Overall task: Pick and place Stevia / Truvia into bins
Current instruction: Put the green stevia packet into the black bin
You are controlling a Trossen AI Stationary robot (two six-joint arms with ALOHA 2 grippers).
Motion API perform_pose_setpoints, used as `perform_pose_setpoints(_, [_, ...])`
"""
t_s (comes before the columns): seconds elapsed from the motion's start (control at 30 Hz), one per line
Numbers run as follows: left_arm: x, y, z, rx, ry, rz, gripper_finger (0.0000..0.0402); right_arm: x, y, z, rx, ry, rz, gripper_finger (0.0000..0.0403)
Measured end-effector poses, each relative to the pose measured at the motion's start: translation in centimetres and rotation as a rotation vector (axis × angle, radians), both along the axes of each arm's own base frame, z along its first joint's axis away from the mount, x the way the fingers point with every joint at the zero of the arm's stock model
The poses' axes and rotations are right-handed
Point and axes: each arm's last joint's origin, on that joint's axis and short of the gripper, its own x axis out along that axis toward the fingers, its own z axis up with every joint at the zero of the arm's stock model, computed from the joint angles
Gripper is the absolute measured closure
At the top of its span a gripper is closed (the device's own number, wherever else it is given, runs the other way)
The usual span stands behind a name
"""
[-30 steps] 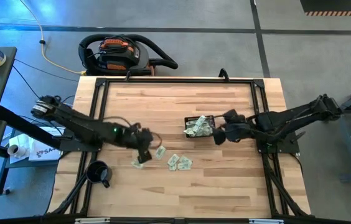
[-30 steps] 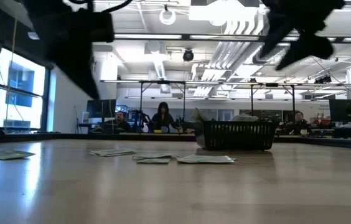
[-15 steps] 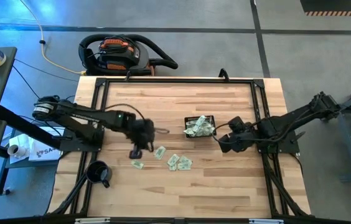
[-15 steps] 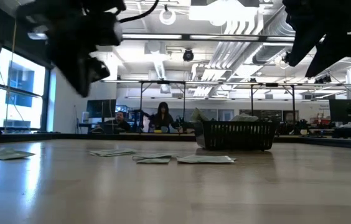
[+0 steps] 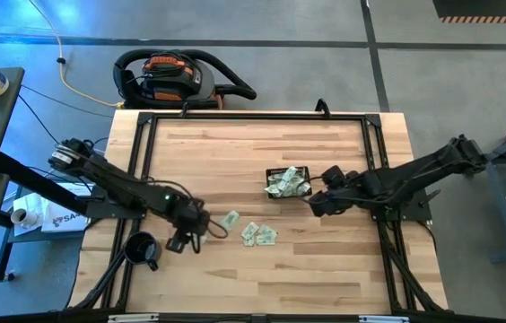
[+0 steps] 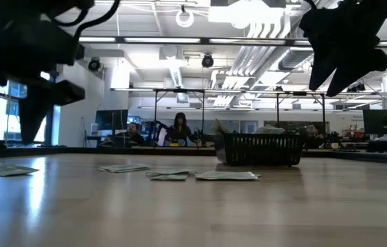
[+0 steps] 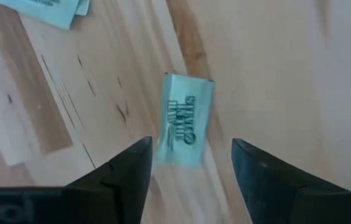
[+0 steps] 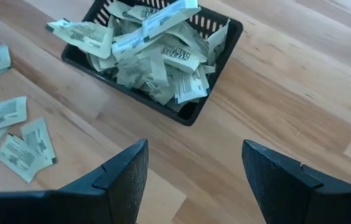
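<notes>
Pale green and white Stevia sachets lie flat on the wooden table: one [image 7: 185,121] between the open fingers of my left gripper [image 7: 191,149], which hovers over it at the near left [image 5: 184,239]. Others lie loose [image 5: 231,219] [image 5: 258,235]. The black mesh basket [image 5: 287,183] stands right of centre, heaped with sachets [image 8: 157,56]. My right gripper [image 5: 316,205] is open and empty, raised just beside the basket's right side [image 8: 194,152].
A round black mug [image 5: 142,249] stands near the table's near left corner, close to my left arm. Loose sachets also show in the right wrist view [image 8: 14,134]. A vacuum cleaner [image 5: 177,76] sits on the floor beyond the far edge. People sit far back in the room [image 6: 178,129].
My left gripper has swung from above the loose sachets toward the table's near left and come lower, and now stands over the single sachet there. My right gripper has drawn a little away from the basket toward the near edge. No sachet has moved.
</notes>
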Motion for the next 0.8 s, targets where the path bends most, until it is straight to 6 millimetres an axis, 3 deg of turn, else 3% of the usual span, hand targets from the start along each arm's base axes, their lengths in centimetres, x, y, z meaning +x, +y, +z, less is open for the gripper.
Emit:
perform_pose_setpoints(0.17, [-0.3, 0.0, -2.4, 0.008, -0.031, 0.033, 0.0147, 0.3, 0.0, -0.3, -0.010, 0.021, 0.016, 0.0153])
perform_pose_setpoints(0.3, [-0.1, -0.1, -3.8, 0.009, -0.032, 0.048, 0.0179, 0.3, 0.0, -0.3, -0.008, 0.019, 0.014, 0.0153])
perform_pose_setpoints(0.43, [0.0, 0.0, -4.8, 0.054, -0.015, 0.054, 0.0246, 0.2, 0.0, -0.3, -0.002, 0.030, 0.016, 0.0153])
perform_pose_setpoints(0.63, [1.0, 0.7, -4.5, 0.138, -0.081, 0.049, 0.0379, 0.2, 0.0, -0.4, -0.004, 0.028, 0.013, 0.0153])
perform_pose_setpoints(0.8, [3.1, 3.5, -2.8, 0.319, -0.119, 0.141, 0.0354, 0.3, -0.1, -0.2, -0.023, -0.003, -0.017, 0.0153])
